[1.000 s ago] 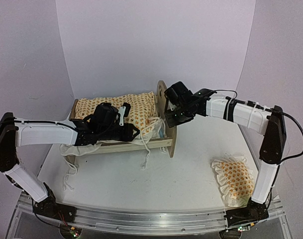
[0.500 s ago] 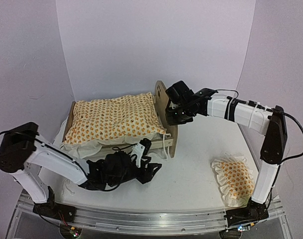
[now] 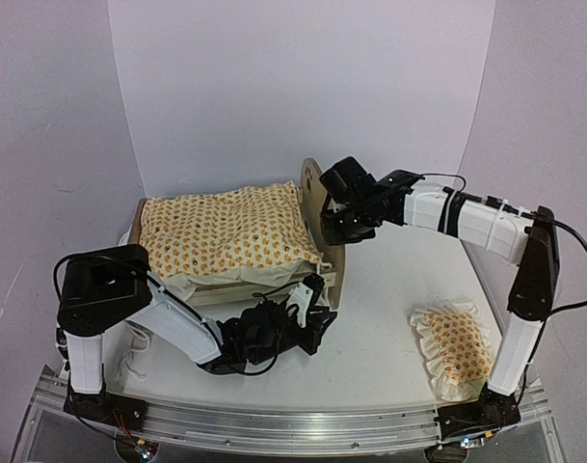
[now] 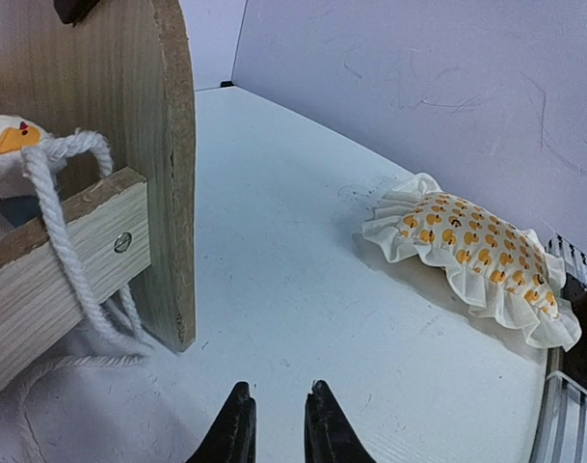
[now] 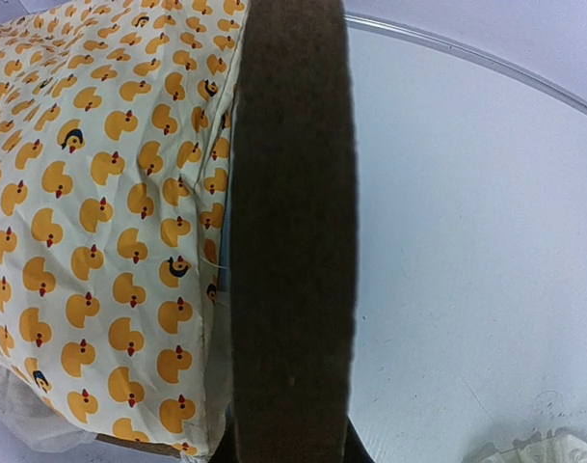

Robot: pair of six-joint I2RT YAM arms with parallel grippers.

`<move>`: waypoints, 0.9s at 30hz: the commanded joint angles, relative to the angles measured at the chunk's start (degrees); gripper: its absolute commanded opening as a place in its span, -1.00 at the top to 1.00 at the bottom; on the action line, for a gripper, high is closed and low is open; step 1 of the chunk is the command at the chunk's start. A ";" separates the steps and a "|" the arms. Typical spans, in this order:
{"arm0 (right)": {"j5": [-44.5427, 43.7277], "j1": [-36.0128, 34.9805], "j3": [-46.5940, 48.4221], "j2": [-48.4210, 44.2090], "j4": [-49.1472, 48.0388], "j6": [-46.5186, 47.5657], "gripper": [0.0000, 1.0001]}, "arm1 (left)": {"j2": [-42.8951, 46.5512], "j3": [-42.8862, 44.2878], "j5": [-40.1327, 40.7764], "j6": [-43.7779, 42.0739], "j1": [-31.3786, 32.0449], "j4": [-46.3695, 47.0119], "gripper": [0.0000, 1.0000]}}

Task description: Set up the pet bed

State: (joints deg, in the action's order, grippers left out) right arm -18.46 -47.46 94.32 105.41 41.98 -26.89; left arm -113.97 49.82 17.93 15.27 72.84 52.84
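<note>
The pet bed [image 3: 237, 285] stands at the table's back left, a duck-print quilt [image 3: 221, 231] spread over it. My right gripper [image 3: 337, 224] is shut on the top edge of the bed's right end board [image 3: 312, 181]. In the right wrist view that board [image 5: 293, 241] runs dark between the jaws [image 5: 288, 453], with the quilt [image 5: 100, 193] on its left. My left gripper [image 3: 317, 311] hovers low over the table in front of that end board [image 4: 129, 116]. Its fingertips [image 4: 279, 388] stand a narrow gap apart and hold nothing. The ruffled pillow [image 3: 454, 347] [image 4: 476, 251] lies at the front right.
White cords [image 3: 134, 340] trail from the quilt over the bed's side rail [image 4: 52, 260] and onto the table at the left. One cord [image 4: 66, 241] hangs beside the end board. A metal rail [image 3: 274, 424] lines the near edge. Pale curved walls close off the back.
My left arm came off the quilt, dropped in front of the bed and slid right toward the end board; its jaws narrowed. The quilt now lies flat. The right gripper stayed on the board.
</note>
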 commanded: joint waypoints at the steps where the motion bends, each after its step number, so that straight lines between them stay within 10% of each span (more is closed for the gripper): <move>1: 4.83 -1.83 5.26 -8.50 -9.88 -2.81 1.00 | -2.99 4.32 -0.62 -1.90 -0.51 4.08 0.69; 27: 5.51 -3.37 5.59 -8.26 -11.04 -2.64 1.00 | -15.96 14.27 5.09 -7.41 -7.74 6.89 0.48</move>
State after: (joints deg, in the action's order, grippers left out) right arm -18.94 -48.86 94.32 104.44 43.48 -27.49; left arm -128.44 60.40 22.61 7.33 67.13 56.99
